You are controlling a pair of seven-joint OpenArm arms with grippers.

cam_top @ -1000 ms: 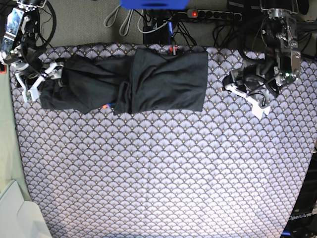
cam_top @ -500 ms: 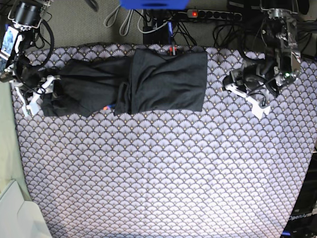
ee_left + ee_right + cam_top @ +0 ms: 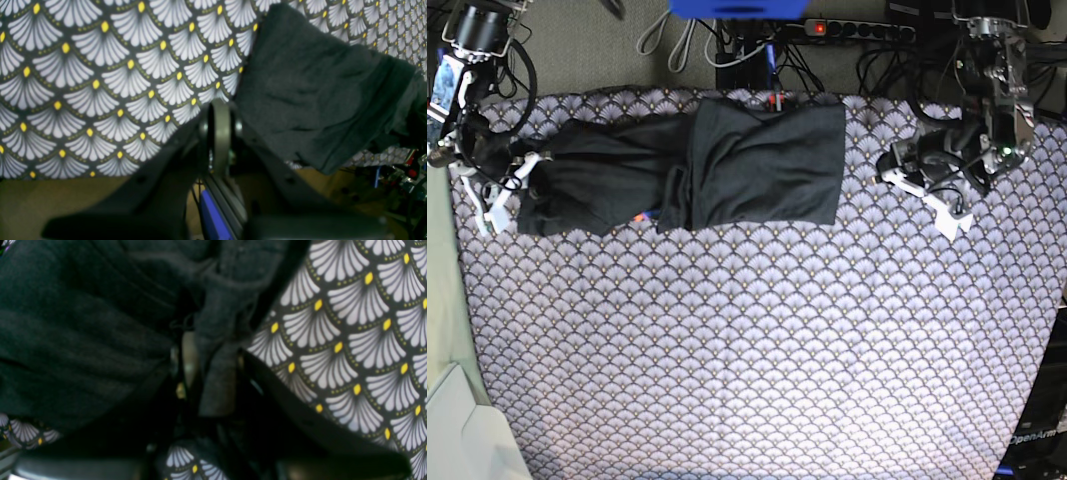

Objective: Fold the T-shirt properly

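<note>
T-shirt: dark charcoal, partly folded, rumpled at one end

Count: 1 dark T-shirt, 1 scallop-patterned cloth under it, 2 robot arms, each with 1 gripper: left gripper, right gripper. 1 power strip at the far edge, 1 blue box beside it.

You were working at a robot lab bench: a table draped in a scallop-patterned cloth, a power strip and tangled cables along its far edge, and a stand labelled OpenArm at one corner.
</note>
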